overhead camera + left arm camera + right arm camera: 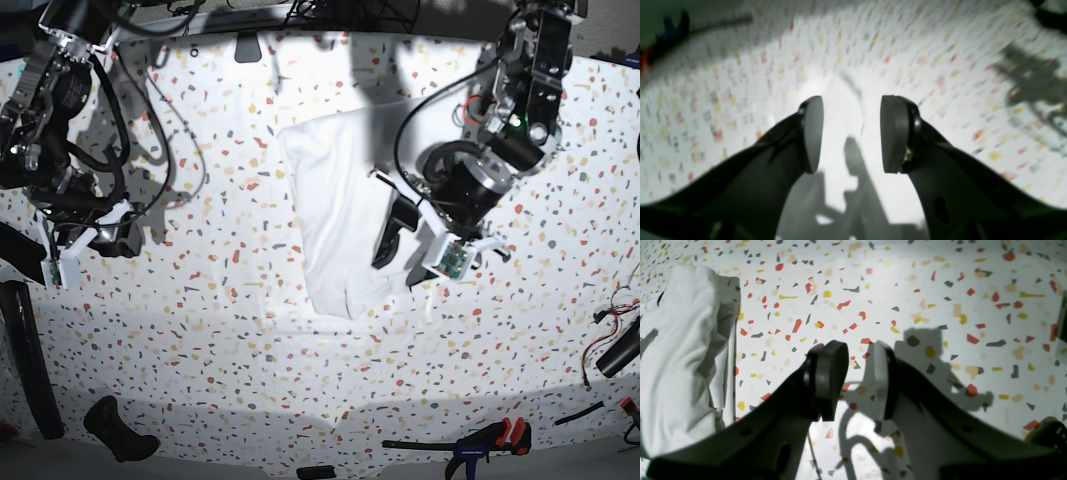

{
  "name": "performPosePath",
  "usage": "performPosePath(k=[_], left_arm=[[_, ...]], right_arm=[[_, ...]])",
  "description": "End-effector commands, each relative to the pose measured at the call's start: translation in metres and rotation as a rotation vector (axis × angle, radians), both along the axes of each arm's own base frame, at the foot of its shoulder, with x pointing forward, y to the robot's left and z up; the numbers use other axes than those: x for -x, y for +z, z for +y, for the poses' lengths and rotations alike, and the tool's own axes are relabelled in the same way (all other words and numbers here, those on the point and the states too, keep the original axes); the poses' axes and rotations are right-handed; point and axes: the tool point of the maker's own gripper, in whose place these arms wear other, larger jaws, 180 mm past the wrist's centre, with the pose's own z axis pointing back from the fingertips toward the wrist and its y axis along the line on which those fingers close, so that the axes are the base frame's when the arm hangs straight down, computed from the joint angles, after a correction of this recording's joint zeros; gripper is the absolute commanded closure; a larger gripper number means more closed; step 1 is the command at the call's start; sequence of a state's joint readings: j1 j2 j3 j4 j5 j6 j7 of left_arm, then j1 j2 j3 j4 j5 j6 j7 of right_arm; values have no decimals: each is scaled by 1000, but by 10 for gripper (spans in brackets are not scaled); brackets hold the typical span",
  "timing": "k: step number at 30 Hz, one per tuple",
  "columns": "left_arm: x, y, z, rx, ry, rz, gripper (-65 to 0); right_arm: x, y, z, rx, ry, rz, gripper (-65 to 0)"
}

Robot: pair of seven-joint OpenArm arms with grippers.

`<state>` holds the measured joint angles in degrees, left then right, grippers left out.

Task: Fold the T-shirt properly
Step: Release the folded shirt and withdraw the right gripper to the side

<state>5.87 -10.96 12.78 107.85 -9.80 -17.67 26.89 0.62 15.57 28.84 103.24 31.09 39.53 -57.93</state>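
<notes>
The white T-shirt (335,215) lies on the speckled table as a rumpled, folded piece around the middle. My left gripper (398,250) hangs open just over the shirt's right edge. In the blurred left wrist view its pads (895,133) stand apart, with white T-shirt cloth (843,100) below and between them. My right gripper (112,238) is far off at the table's left, away from the shirt. Seen from the right wrist, the right gripper (857,380) is open over bare table, and the T-shirt (676,350) lies rumpled at the left edge.
The terrazzo table (200,330) extends around the shirt. A black and orange clamp (490,440) lies at the near right edge, and a black object (120,430) at the near left. Cables (610,315) sit at the right edge.
</notes>
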Motion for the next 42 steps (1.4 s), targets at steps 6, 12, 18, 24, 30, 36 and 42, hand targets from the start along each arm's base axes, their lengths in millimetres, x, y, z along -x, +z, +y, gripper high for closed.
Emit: performPosePath(k=[6,12,18,24,30,36,42], left_arm=[[-9,-37,4,66,43,41,-264],[-7,-38,-44,179,-58,61,-264],[-31,-9,-58,201,-72,4,-264],[-42,-46,-52,164,-56,77,-264],[-23,-133,-41,60,-34,228,-264],[-29,-144,-31,-25,-19,268,-264],[-64,-81,-27,-63,12,151,-264]], right_arm=[[-7,16,2,4,17,-59,-190],[-7,16,2,4,17,-58,-190],[-7,15,1,4,17,-57,-190],[-6,15,1,5,17,-56,-190],[-6,15,1,5,17,-55,-190],[-6,15,1,5,17,-55,-190],[-6,15,1,5,17,-55,-190]])
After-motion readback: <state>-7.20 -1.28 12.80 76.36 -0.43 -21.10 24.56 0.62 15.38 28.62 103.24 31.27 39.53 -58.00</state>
